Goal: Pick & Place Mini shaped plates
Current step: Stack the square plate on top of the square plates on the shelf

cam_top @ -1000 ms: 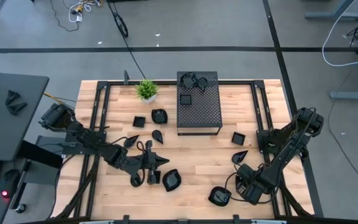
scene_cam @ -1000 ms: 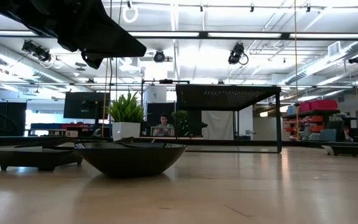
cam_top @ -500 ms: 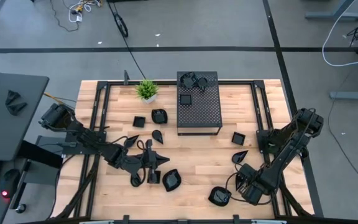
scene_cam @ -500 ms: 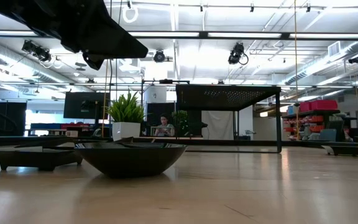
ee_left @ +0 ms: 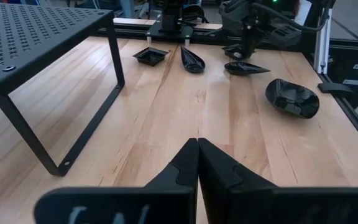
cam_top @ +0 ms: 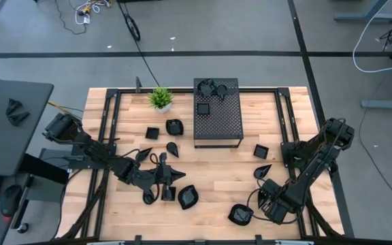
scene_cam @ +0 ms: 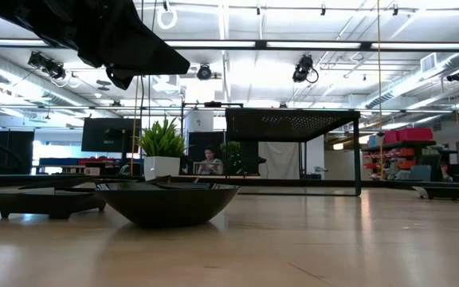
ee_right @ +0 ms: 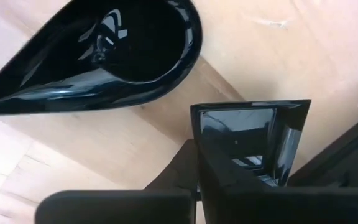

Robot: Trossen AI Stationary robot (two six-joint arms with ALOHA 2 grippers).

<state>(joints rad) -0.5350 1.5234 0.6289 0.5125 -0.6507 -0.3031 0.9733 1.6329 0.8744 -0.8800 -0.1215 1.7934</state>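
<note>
Small glossy black plates lie scattered on the wooden table: a rounded one point(cam_top: 240, 215), a leaf one point(cam_top: 188, 197), a teardrop point(cam_top: 263, 171) and a square one point(cam_top: 260, 150). Others sit on the black perforated box point(cam_top: 218, 119). My right gripper point(cam_top: 272, 204) points down near the table's near right corner, shut on a small square plate point(ee_right: 247, 140); a large teardrop plate point(ee_right: 98, 56) lies beside it. My left gripper point(ee_left: 197, 152) hovers shut and empty at the table's middle left point(cam_top: 177, 175). My right gripper pinches the square plate's side rim point(ee_right: 195, 127) between its two fingers, one finger point(ee_right: 229, 171) over the plate's inside and one outside. The fingers come from above, pointing down. Whether the plate rests on the table, the fingers hide.
A small potted plant point(cam_top: 160, 99) stands at the far left of the box. Black frame rails point(cam_top: 107, 136) run along the table's sides. Bare wood lies between the two grippers point(cam_top: 216, 170). The low view shows a bowl-like plate point(scene_cam: 170, 203) close by.
</note>
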